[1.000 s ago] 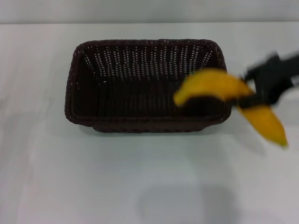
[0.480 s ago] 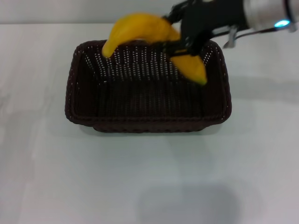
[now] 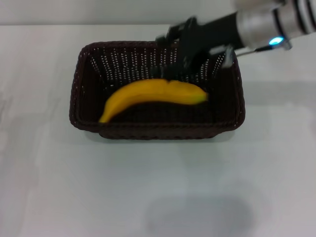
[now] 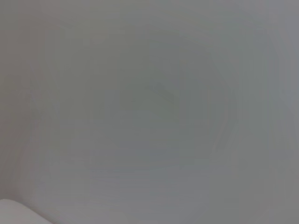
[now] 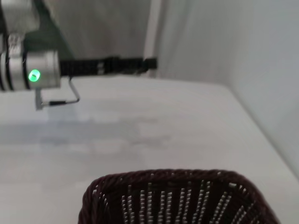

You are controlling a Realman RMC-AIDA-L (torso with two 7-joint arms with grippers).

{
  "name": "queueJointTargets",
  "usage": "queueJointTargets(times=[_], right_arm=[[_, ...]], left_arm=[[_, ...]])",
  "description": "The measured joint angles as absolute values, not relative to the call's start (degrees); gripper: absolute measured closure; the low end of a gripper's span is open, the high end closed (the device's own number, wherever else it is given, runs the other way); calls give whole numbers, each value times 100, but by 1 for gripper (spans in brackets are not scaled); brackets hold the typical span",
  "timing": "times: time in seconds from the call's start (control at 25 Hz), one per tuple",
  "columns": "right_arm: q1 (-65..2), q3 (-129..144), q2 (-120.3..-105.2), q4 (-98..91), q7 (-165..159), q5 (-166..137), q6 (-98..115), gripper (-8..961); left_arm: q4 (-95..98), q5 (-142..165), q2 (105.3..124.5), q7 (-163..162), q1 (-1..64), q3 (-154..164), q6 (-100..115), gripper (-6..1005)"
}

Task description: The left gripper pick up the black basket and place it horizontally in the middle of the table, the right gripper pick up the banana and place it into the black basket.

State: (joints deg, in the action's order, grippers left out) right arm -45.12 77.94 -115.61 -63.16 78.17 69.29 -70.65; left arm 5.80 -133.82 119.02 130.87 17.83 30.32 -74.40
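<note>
Banana [image 3: 153, 96] now lying inside the black basket [image 3: 88, 94] mid-table [image 3: 148, 187], no longer held aloft, right gripper [image 3: 180, 69] just above it, jaws opening, left gripper unseen.

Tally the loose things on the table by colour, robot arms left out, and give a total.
Black: 1, the black basket
Yellow: 1, the banana, inside that basket
Total: 2

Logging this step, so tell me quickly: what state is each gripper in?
Left gripper: not in view.
Right gripper: above the banana in the black basket; fingers opening.
</note>
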Motion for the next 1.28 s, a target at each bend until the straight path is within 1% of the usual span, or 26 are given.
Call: queueJointTargets(times=[0.08, 0.24, 0.32, 0.4, 0.48, 0.68, 0.72, 0.84, 0.88, 0.96, 1.0, 1.04, 1.28], right_arm=[[-4286, 7479, -11537, -6569, 7820, 7135, -7118, 296], [-3714, 6638, -11548, -6925, 8000, 7891, -7144, 155], [-3389, 6117, -11542, -6789, 8321, 8772, -7133, 85], [-3027, 5507, -11533, -6327, 8814, 9810, -7223, 85], [-2848, 5138, -11531, -5865, 9260, 10455, -7332, 84], [-2456, 4187, -11530, -3840, 11360, 12147, -7756, 83], [-2399, 3949, -11529, -3124, 12174, 12446, -7800, 83], [-2348, 3591, -11531, -2143, 13394, 12692, -7741, 83], [-2348, 3591, -11531, -2143, 13394, 12692, -7741, 83], [-2350, 3265, -11539, -1322, 14583, 12754, -7510, 83], [-2350, 3265, -11539, -1322, 14583, 12754, -7510, 83], [-2362, 3229, -11556, -944, 15064, 12752, -7062, 83], [-2360, 3203, -11568, -721, 15144, 12776, -7037, 83]], left_arm=[[580, -13382, 11901, 13087, 1785, 3032, -7438, 141], [583, -13380, 11902, 13087, 1777, 3032, -7451, 140], [585, -13397, 11910, 13106, 1767, 3033, -7472, 140], [575, -13464, 11920, 13245, 1768, 3032, -7486, 140], [522, -13511, 11941, 13534, 1790, 3033, -7510, 140], [264, -13523, 11947, 14030, 1884, 3032, -7695, 140], [260, -13523, 11948, 14054, 1888, 3033, -7706, 139], [212, -13525, 11944, 14118, 1894, 3045, -7715, 139], [196, -13525, 11942, 14126, 1896, 3052, -7713, 139], [193, -13521, 11941, 14126, 1899, 3058, -7697, 139], [192, -13516, 11942, 14127, 1899, 3063, -7685, 139], [172, -13511, 11945, 14127, 1899, 3068, -7681, 139], [90, -13486, 11952, 14136, 1876, 3078, -7676, 139]])
